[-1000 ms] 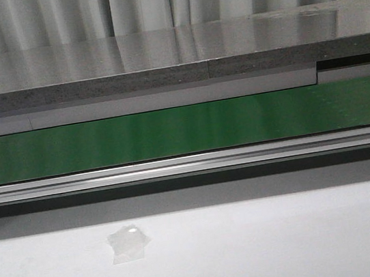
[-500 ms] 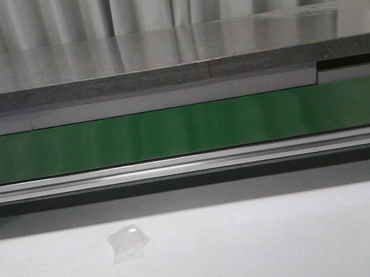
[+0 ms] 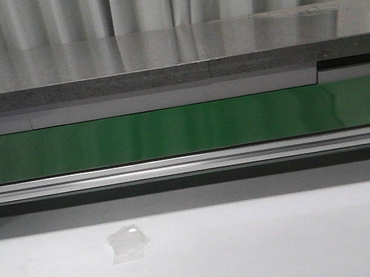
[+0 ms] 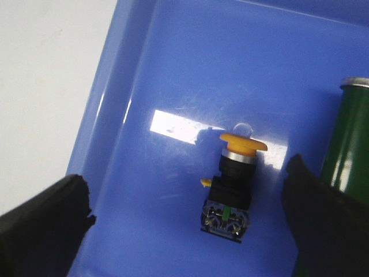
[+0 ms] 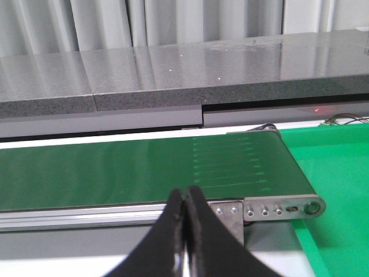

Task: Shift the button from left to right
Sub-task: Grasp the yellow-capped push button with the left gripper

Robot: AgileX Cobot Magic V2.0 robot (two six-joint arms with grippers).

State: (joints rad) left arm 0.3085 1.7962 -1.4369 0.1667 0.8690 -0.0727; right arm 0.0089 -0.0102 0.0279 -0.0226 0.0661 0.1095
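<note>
The left gripper [image 4: 190, 225] hovers over a blue tray [image 4: 173, 69], its fingers [image 4: 43, 222] spread wide on either side of the button [image 4: 230, 184], which lies on the tray floor untouched, beside a green cylinder [image 4: 346, 138]. The right gripper [image 5: 185, 231] has its fingers pressed together, empty, facing the green conveyor belt [image 5: 144, 170].

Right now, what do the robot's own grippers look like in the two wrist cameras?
Only the fingers show. The left gripper has two broad matte-black fingers with rough, chipped-looking edges. The right gripper has two slim black fingers tapering to rounded tips. No cables, markings or arm links are visible, and neither arm appears in the front view.
</note>
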